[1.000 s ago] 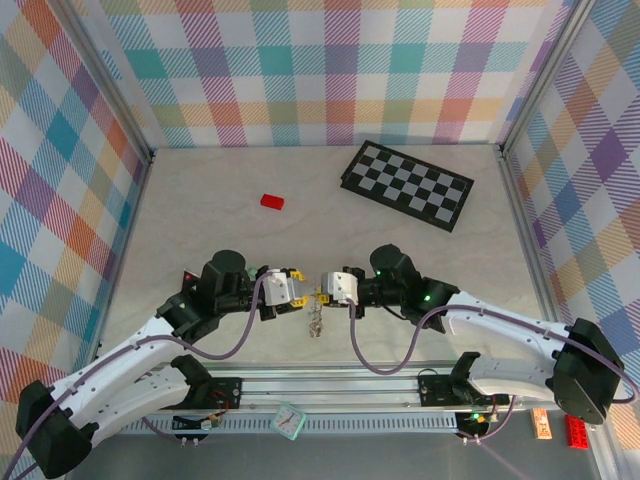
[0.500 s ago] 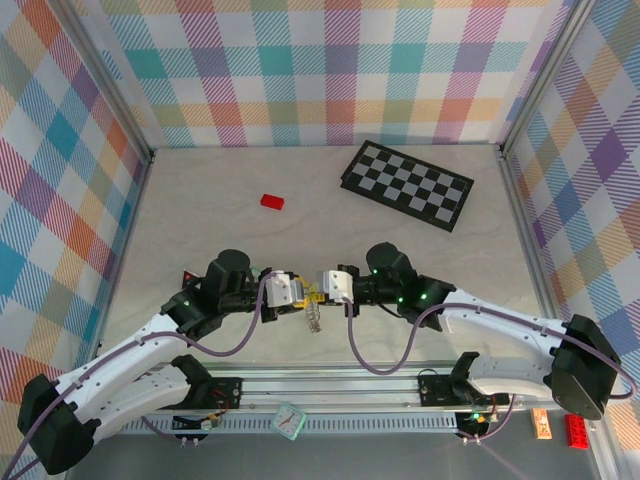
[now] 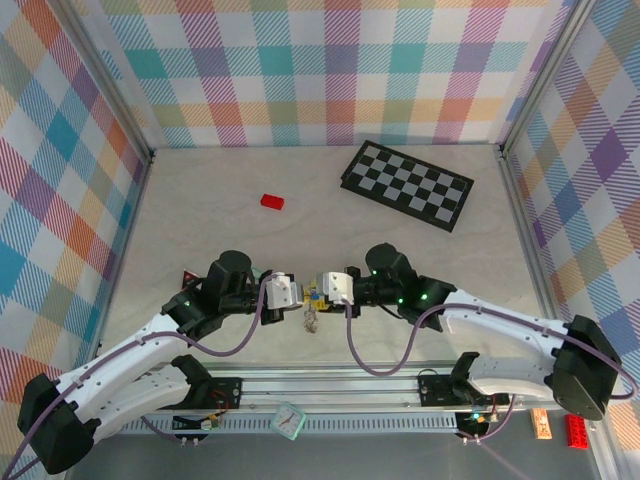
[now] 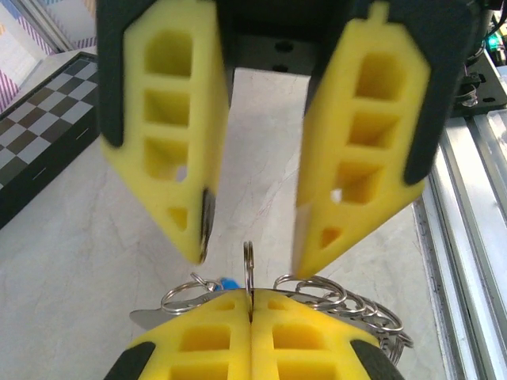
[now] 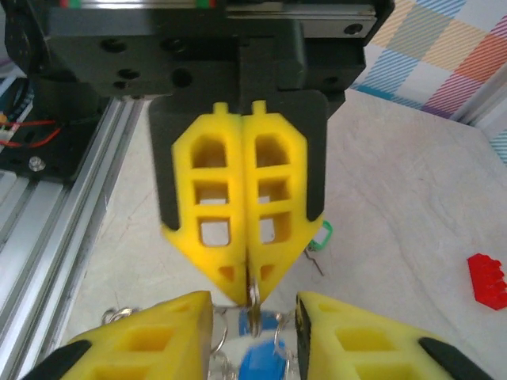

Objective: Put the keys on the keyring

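Observation:
My left gripper (image 3: 305,293) (image 4: 250,294) is shut on the keyring (image 4: 248,265), a thin silvery ring that stands edge-on between its yellow fingertips. A chain of small rings (image 4: 356,305) trails from it and hangs below the two grippers (image 3: 312,320). The blue key (image 5: 265,366) (image 4: 226,283) hangs on the rings just under the grip. My right gripper (image 3: 322,290) (image 5: 252,307) faces the left one tip to tip, open, its fingers (image 4: 170,166) either side of the ring and apart from it. The mint green key (image 5: 321,236) lies on the table behind the left gripper.
A red block (image 3: 272,201) (image 5: 487,279) lies at the back left of the table. The black-and-white checkerboard (image 3: 407,185) (image 4: 40,134) sits at the back right. An aluminium rail (image 3: 330,385) runs along the near edge, just in front of both grippers.
My left gripper has closed on the keyring. My right gripper, shut a second ago, has opened and let the ring go. Both arms stayed nearly in place.

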Robot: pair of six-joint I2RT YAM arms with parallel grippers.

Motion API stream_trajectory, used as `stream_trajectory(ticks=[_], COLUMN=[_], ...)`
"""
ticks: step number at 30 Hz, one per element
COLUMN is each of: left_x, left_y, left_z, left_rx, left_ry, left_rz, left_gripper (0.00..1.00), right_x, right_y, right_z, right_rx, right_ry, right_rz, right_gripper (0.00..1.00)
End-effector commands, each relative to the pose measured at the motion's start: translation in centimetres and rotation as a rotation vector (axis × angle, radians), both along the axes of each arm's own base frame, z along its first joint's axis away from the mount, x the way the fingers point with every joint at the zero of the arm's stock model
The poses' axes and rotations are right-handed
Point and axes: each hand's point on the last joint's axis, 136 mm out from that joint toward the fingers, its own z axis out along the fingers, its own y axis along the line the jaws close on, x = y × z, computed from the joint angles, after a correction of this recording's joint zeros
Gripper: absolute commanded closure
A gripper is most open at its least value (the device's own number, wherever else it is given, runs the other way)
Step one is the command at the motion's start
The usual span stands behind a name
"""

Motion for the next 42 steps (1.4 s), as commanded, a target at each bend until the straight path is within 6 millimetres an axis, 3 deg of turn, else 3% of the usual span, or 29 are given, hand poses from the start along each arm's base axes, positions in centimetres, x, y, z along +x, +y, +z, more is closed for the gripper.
stream_trajectory(ticks=[1,4,15,18,21,24,27,32,34,36,39,42], left_x=[-0.3,-0.4,-0.8,-0.8,-0.7,-0.4,-0.2,-0.1,-0.1,-0.1,0.1,0.5], left_y=[-0.4,-0.5,-0.6,-0.6,-0.7,-0.8,-0.8,-0.9,-0.9,-0.9,-0.7,-0.3], left_z=[1.1,0.9,0.4,0.4,0.4,0.7,0.8,0.6,0.6,0.6,0.8,1.2], left_rx=[-0.041,-0.036,-0.012,-0.01,-0.013,-0.027,-0.038,-0.036,-0.035,-0.034,-0.031,-0.022], left_ry=[-0.047,-0.036,-0.009,-0.007,-0.004,0.001,0.002,0.009,0.009,0.006,-0.011,-0.027], left_rz=[-0.034,-0.043,-0.058,-0.059,-0.055,-0.038,-0.028,-0.026,-0.027,-0.029,-0.013,0.024], left_gripper=[1.0,1.0,1.0,1.0,1.0,0.99,0.89,0.86,0.89,1.0,1.0,1.0], right_x=[-0.1,-0.3,-0.1,-0.1,-0.3,-0.6,-1.0,-1.3,-1.3,-1.2,-0.4,2.0], right_y=[-1.8,-2.0,0.9,1.1,1.1,1.1,1.4,1.7,1.7,1.6,0.9,-1.8], right_z=[-0.8,-0.6,0.9,0.9,0.7,0.6,0.9,1.3,1.3,1.1,0.6,0.7], right_rx=[-0.09,-0.096,-0.038,-0.037,-0.043,-0.032,0.001,0.042,0.044,0.036,0.016,0.043], right_ry=[-0.071,-0.072,-0.056,-0.051,-0.043,-0.022,0.006,0.032,0.04,0.041,0.02,0.027], right_rz=[-0.023,-0.017,0.052,0.055,0.061,0.072,0.089,0.095,0.094,0.086,0.028,-0.128], right_gripper=[0.66,0.67,0.74,0.84,1.0,1.0,1.0,1.0,1.0,1.0,1.0,0.71])
